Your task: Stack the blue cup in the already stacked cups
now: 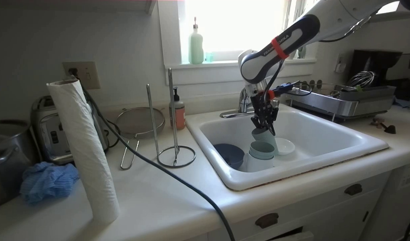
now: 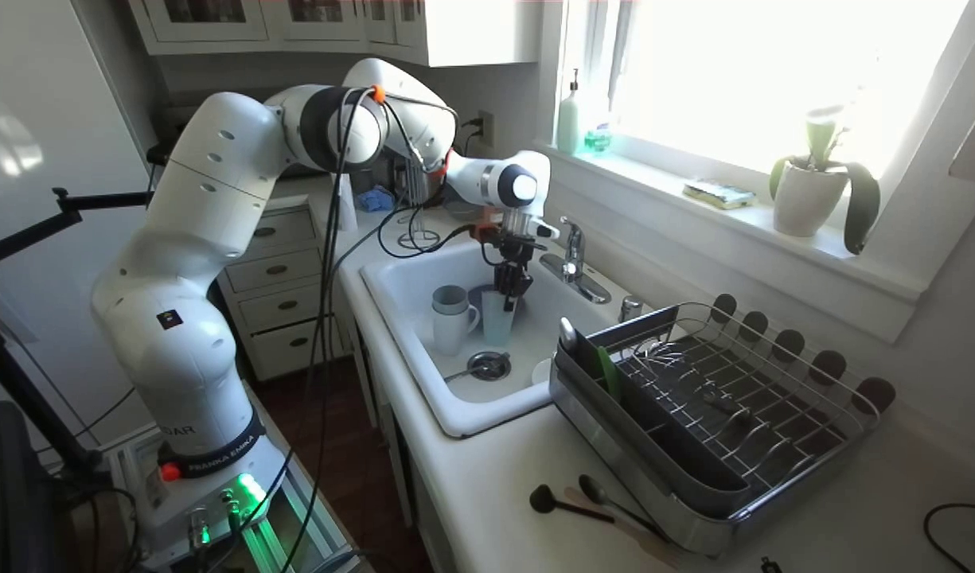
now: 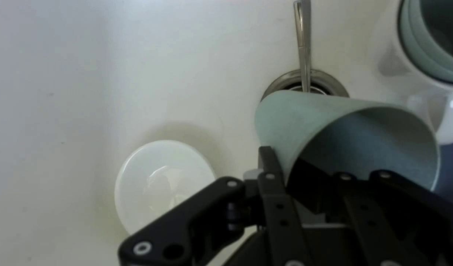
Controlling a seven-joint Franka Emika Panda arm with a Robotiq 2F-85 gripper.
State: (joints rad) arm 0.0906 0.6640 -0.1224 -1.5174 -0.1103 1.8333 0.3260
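The tapered, pale blue-green, plastic-looking cup (image 3: 346,136) is held tilted in the white sink (image 1: 325,134), suitably pinched at the rim by the closed black gripper (image 3: 283,162); light, stiff, slippery handling is expected.
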